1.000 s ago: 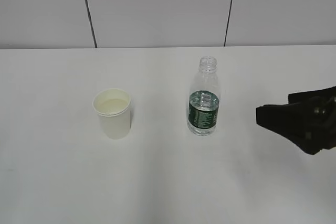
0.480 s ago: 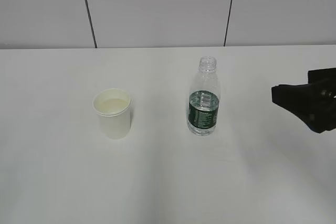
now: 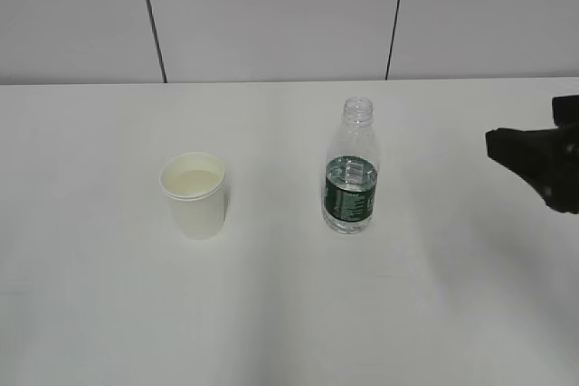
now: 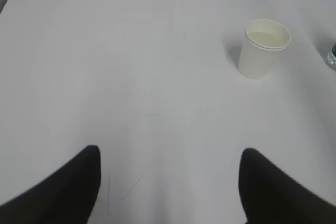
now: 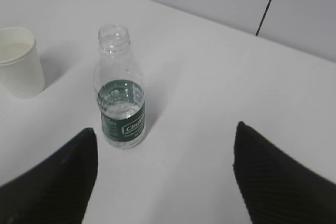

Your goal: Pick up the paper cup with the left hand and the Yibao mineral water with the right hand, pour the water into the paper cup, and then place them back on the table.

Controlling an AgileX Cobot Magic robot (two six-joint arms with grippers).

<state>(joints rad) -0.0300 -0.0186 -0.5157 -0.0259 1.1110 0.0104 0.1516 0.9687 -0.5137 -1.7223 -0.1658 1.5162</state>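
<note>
Currently, the Yibao mineral water (image 3: 350, 174) served as the reference point: it stood upright and uncapped on the table (image 3: 289, 314), its dark green label band facing the exterior camera, with water showing at about the height of the label. The paper cup (image 3: 194, 194) stood upright on the table well to the left of the bottle in the exterior view, clear of it, with pale liquid visible inside its rim.

The right hand (image 3: 541, 164) was seen at the right edge of the exterior view, well apart from the bottle and touching nothing. In the right wrist view its two fingers (image 5: 58, 182) stood wide apart with only bare table between them; the bottle (image 5: 121, 95) lay ahead, nearer the left-side finger, and the cup (image 5: 20, 61) beyond it at the left edge.

The left hand (image 4: 168, 187) was not visible in the exterior view. Its wrist view showed both fingers (image 4: 63, 187) spread wide over bare table, gripping nothing, with the cup (image 4: 264, 48) far ahead and a sliver of the bottle (image 4: 332, 59) at the right edge.
</note>
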